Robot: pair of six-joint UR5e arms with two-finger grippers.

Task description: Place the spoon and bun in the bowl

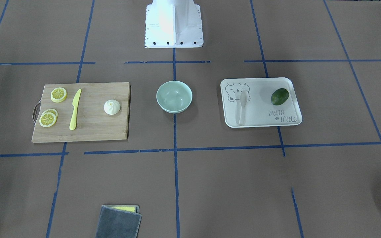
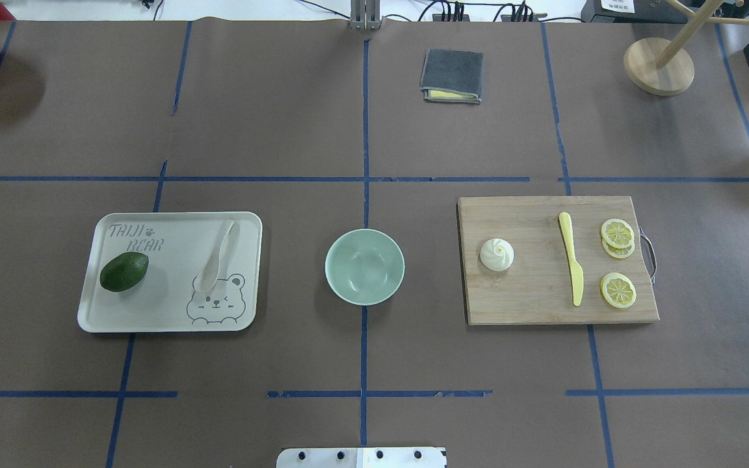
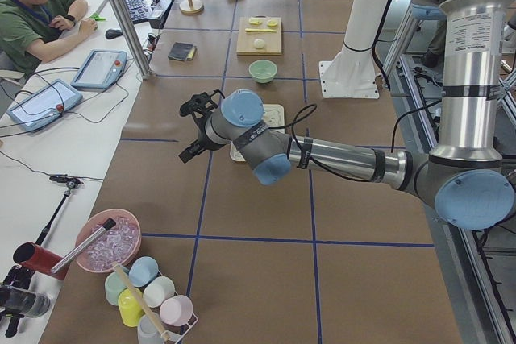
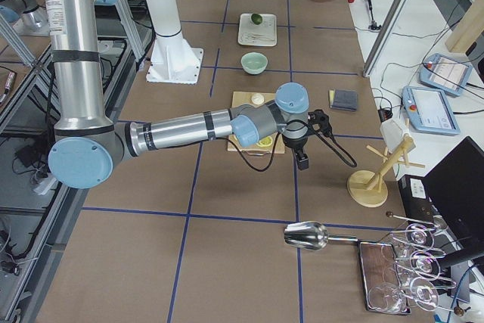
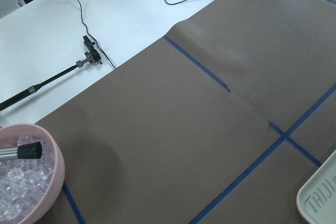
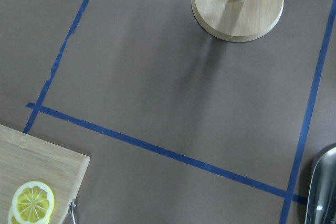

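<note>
Plainly, the two fixed views over the surface (image 2: 283, 130) show the task's things but little of the arms. The mint-green bowl (image 2: 365, 266) stands empty at the middle. The spoon (image 2: 215, 257) lies on the white bear-print tray (image 2: 166, 312) on the robot's left, its scoop just above the printed bear's head. A dark green avocado (image 2: 124, 271) sits apart from it on the same tray. The bun (image 2: 497, 254) rests on the wooden cutting board (image 2: 530, 299) on the robot's right. It sits on the end nearest the bowl, well apart from the yellow knife (image 2: 571, 266) and the lemon slices (image 2: 618, 289).

Only the side views show the arms well. From the left end of the surface, the left hand (image 3: 193, 128) hangs above bare brown paper, short of the tray. From the right end, the right hand (image 4: 308, 141) hangs past the outer end of the cutting board. Both hands are open; neither holds anything that can be seen.

The wrist cameras add what lies under each hand. The left one sees a corner of the tray and a pink bowl of ice (image 5: 52, 153). The right one sees a corner of the board with lemon slices, the base of a wooden stand (image 6: 237, 4) and the edge of a metal scoop (image 6: 323, 187).
</note>
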